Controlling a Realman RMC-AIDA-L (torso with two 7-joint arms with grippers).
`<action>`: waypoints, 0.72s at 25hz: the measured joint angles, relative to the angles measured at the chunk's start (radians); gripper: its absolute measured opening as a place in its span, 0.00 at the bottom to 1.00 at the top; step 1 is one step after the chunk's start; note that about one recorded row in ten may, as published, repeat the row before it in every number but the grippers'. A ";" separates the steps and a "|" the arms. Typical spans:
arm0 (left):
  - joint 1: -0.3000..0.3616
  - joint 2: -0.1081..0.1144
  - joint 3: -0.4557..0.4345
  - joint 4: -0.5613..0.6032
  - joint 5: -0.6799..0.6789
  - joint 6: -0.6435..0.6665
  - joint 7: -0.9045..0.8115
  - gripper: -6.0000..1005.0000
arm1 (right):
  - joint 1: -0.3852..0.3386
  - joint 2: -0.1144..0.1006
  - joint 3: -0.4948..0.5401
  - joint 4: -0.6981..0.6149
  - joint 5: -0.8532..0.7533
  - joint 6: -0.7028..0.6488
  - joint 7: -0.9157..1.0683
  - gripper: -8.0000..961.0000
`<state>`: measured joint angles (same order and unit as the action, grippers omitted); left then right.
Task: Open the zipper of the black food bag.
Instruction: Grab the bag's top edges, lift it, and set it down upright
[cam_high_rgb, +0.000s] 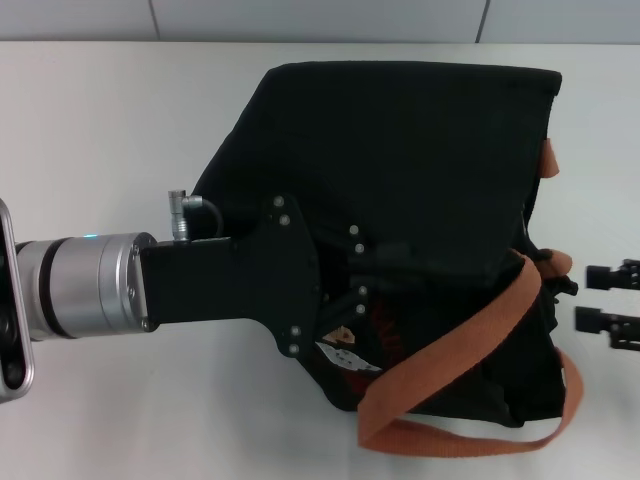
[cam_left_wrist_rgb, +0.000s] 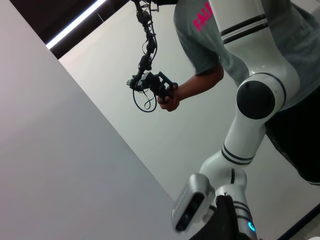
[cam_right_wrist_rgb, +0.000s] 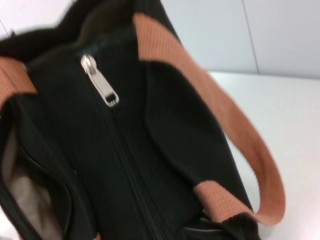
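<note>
Zipper (cam_right_wrist_rgb: 125, 165) just before right tool (cam_high_rgb: 598, 297)

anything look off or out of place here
The black food bag lies tipped on its side on the white table, one orange handle sprawled loose in front. The left pincer presses against it; the right pincer moves beside it. Nothing spilled or damaged.

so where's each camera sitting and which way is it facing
Head: on the robot's head, looking down at the table and bag; left gripper lies on the bag, right gripper is beside it.
Left wrist: faces away from the table toward a wall, a person and a white robot arm.
Right wrist: close on the bag's end, the zipper and its pull.
Head and right wrist share the bag and an orange handle.
</note>
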<state>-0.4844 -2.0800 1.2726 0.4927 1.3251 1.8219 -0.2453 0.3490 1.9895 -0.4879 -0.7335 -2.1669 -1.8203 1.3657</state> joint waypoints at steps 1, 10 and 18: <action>0.000 0.000 0.000 0.000 0.000 0.000 0.000 0.10 | 0.000 0.000 0.000 0.000 0.000 0.000 0.000 0.70; -0.004 0.000 0.021 0.001 -0.002 -0.002 0.000 0.10 | -0.022 -0.045 0.226 -0.005 0.029 -0.220 -0.020 0.69; -0.005 0.000 0.028 0.000 -0.016 -0.006 0.000 0.10 | -0.022 0.042 0.249 0.026 0.164 -0.311 -0.194 0.65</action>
<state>-0.4898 -2.0800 1.3011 0.4927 1.3090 1.8160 -0.2453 0.3268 2.0313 -0.2387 -0.7079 -2.0024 -2.1317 1.1714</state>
